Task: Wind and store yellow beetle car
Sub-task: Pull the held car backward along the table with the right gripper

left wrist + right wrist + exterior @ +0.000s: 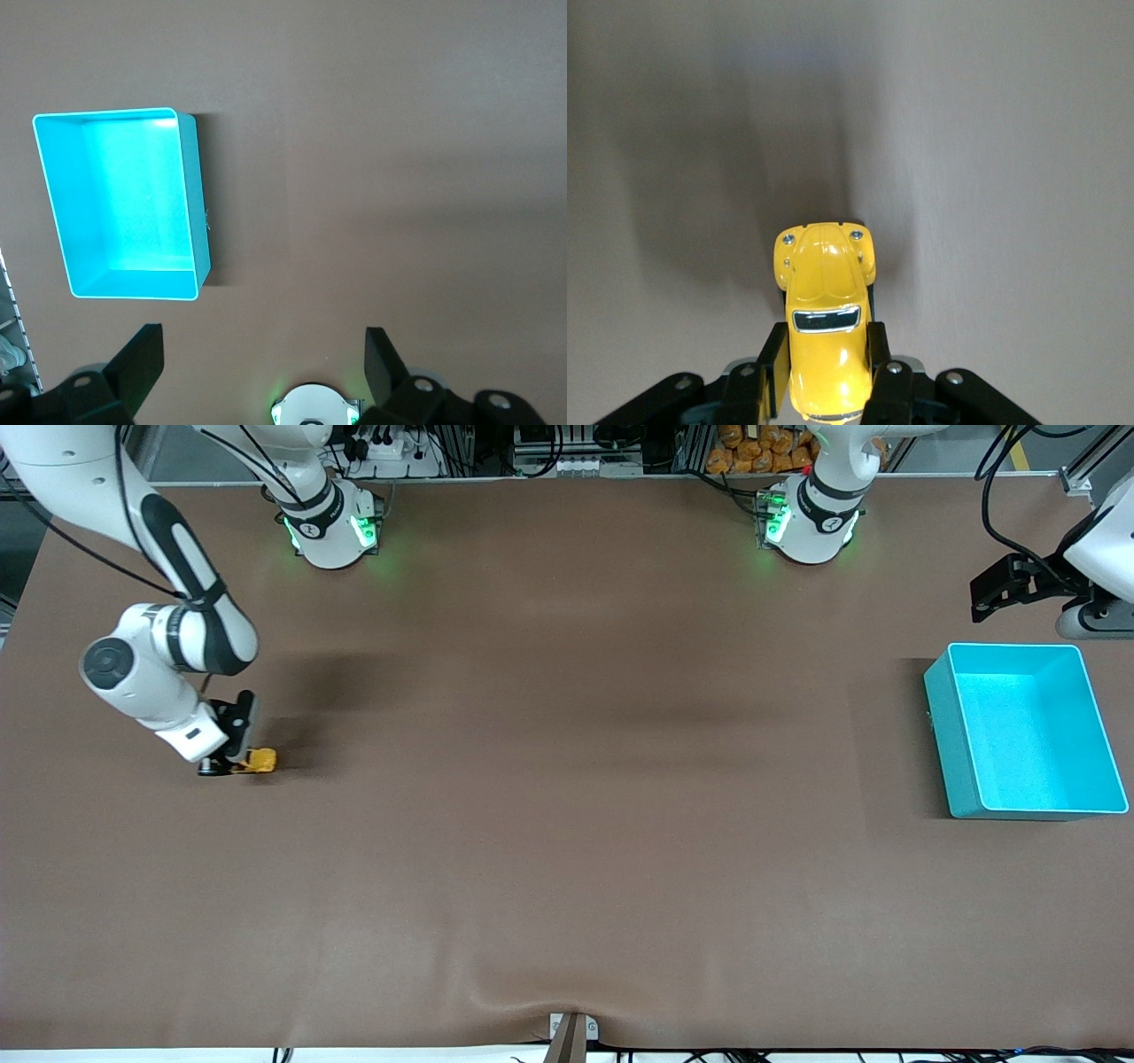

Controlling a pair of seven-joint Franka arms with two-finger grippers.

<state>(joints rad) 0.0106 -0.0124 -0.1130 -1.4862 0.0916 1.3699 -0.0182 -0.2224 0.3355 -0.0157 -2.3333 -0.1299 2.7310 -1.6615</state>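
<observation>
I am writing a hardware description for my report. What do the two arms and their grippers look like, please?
Both arms have glossy white rounded shells with black bands at the joints, black cables running along them, and green lights glowing on their round white bases. The right gripper has black two-finger hardware with small silver screws. The left gripper has black, wedge-shaped fingers.

Bare brown table (567, 824) lies open between the yellow beetle car (260, 760) and turquoise bin (939, 700).
</observation>
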